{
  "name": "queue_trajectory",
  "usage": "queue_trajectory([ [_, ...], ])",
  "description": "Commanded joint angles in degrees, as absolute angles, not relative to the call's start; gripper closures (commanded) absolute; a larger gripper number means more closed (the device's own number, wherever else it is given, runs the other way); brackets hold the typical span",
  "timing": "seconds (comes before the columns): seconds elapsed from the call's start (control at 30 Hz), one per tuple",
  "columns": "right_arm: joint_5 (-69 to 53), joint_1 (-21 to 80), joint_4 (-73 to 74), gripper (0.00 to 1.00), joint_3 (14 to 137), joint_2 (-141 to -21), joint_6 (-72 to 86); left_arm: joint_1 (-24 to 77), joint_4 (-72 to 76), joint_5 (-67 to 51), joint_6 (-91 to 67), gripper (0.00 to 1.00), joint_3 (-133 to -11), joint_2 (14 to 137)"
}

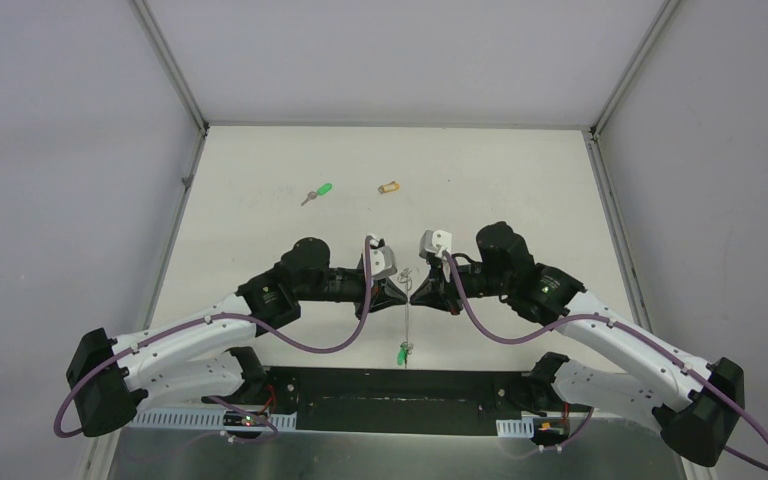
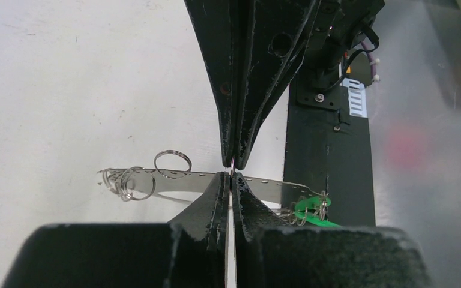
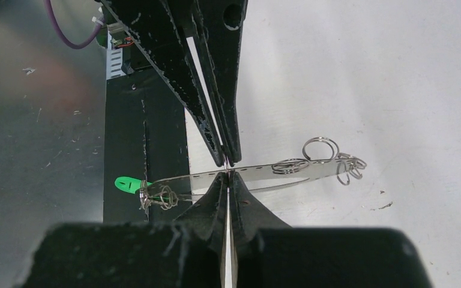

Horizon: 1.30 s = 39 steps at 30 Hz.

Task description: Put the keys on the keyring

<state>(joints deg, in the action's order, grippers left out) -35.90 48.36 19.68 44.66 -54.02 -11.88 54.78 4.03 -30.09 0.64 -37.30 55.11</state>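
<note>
Where the two arms meet tip to tip, the keyring (image 1: pixel 406 322) is clamped by the left tool (image 1: pixel 401 289) and the right tool (image 1: pixel 417 290), both closed tight on it, a green tag (image 1: pixel 401 353) hung at its near end. The green key (image 1: pixel 317 192) and the yellow-tan key (image 1: pixel 389 186) are seen lying on the bench (image 1: pixel 520 190), well beyond.

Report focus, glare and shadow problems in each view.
Top external: even, soft light, sharp throughout, faint shadows only; the green key reads tiny but distinct. Left wrist: keyring sharp, the nearest foreground soft, a blurred reddish blotch on the metal sheet at right. Right wrist: keyring sharp, dull hazy reflections on the metal sheet at left.
</note>
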Motion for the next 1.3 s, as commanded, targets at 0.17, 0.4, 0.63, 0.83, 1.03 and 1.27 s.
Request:
queue_trajectory([
  [0.17,-35.6,48.42,16.98,1.0,47.54,-53.61,-11.42,55.28,5.54,-31.03,2.44,1.0,-38.25,53.65],
  [0.4,-33.52,48.43,15.48,0.48,47.53,-51.37,-11.15,55.24,5.89,-30.28,2.68,1.0,-36.86,51.02],
  [0.63,-35.06,48.47,8.69,0.11,43.4,-43.97,-10.76,55.21,5.7,-31.47,8.29,1.0,-33.57,42.87],
  [0.83,-34.19,48.36,3.12,0.04,40.61,-39.61,-9.85,55.28,5.76,-34.15,19.72,1.0,-30.71,34.59],
  [1.03,-33.78,48.38,2.46,0.01,40.25,-39.02,-9.89,55.26,3.72,-35.55,33.65,1.0,-29.3,28.98],
  [1.27,-35.19,48.45,2.3,0.01,39.7,-39.5,-10.36,55.22,3.03,-35.44,39.78,1.0,-29.0,26.65],
])
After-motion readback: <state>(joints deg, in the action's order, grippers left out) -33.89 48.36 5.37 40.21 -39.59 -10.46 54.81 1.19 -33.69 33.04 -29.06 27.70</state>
